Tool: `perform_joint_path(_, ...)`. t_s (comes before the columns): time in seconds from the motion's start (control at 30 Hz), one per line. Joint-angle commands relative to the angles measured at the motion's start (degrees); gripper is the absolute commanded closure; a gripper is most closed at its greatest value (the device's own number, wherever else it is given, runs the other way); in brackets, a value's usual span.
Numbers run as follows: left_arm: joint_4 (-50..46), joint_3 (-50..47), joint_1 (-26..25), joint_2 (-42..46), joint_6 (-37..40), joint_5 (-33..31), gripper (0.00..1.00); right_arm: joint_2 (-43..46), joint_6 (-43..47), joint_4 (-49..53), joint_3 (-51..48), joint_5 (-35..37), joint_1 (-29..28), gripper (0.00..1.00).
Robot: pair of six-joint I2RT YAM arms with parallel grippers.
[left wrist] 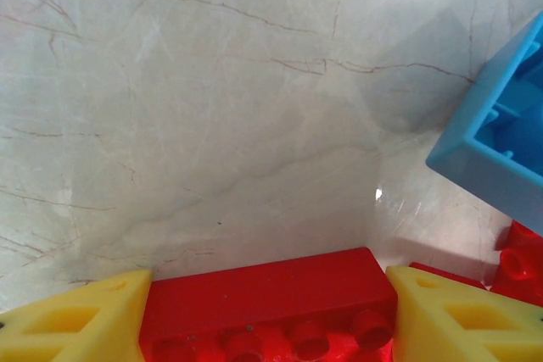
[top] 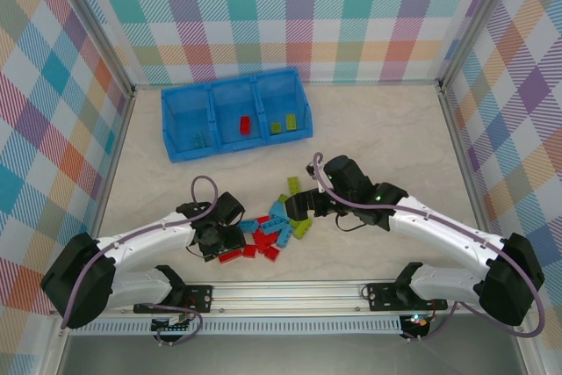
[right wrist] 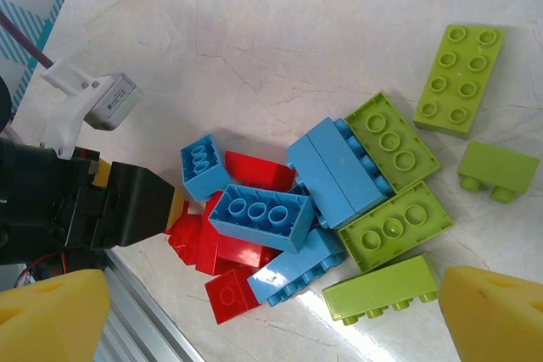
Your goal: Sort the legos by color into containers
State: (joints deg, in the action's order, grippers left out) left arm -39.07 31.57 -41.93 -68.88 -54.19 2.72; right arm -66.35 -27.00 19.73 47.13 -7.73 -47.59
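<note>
Between my left gripper's [left wrist: 267, 298] yellow fingers [left wrist: 76, 320] lies a red lego [left wrist: 271, 290], its ends touching both pads, at the left edge of the loose pile [top: 270, 233]. In the top view this gripper [top: 221, 239] sits low over the table. My right gripper [top: 299, 204] hovers open above the pile, and the right wrist view looks down between its spread tips [right wrist: 271, 311] on red [right wrist: 216, 247], light blue [right wrist: 259, 218] and lime legos [right wrist: 394, 231]. The blue tray [top: 176, 154] of three containers stands at the back left. They hold a blue [top: 202, 140], a red [top: 247, 124] and lime legos [top: 283, 125].
A light blue lego [left wrist: 501, 142] lies close to the right of the held red one, with another red piece [left wrist: 522, 260] beneath it. Two lime legos [right wrist: 460, 78] [right wrist: 498, 167] lie apart from the pile. A metal rail [top: 290, 292] runs along the near edge; chequered walls surround the table.
</note>
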Motion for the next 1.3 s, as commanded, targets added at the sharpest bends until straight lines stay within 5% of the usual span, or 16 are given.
perform_joint_path(0.0, 0.7, -1.1, 0.0, -1.5, 2.0, -4.8, 0.44, 1.4, -0.7, 0.0, -0.4, 0.6, 0.3, 0.0)
perform_joint_path(0.33, -0.9, 14.4, 3.7, 9.4, 10.4, -12.9, 0.51, 4.5, -1.2, -1.0, 0.2, 1.5, 0.3, 0.0)
perform_joint_path(0.57, 8.8, 34.7, 16.1, -11.8, 17.8, -16.6, 0.55, 7.4, -1.4, -1.5, -0.3, 2.9, 0.4, 0.0)
perform_joint_path(0.8, 13.3, 54.7, 21.5, -33.9, 20.7, -23.3, 0.54, 12.1, -2.9, 0.3, -1.2, 5.9, 0.4, 0.0)
perform_joint_path(0.9, 11.8, 61.6, 23.5, -40.4, 20.3, -21.7, 0.47, 12.5, -3.0, 2.2, -0.5, 7.8, 0.4, 0.0)
perform_joint_path(1.0, 10.4, 65.7, 24.4, -43.1, 20.5, -18.8, 0.22, 11.2, -2.6, 4.1, 0.7, 8.2, 0.3, 0.0)
perform_joint_path(1.27, 11.4, 59.5, 24.5, -30.1, 22.2, -12.3, 0.19, 1.6, 2.6, 5.1, 5.5, 6.4, -1.8, 0.0)
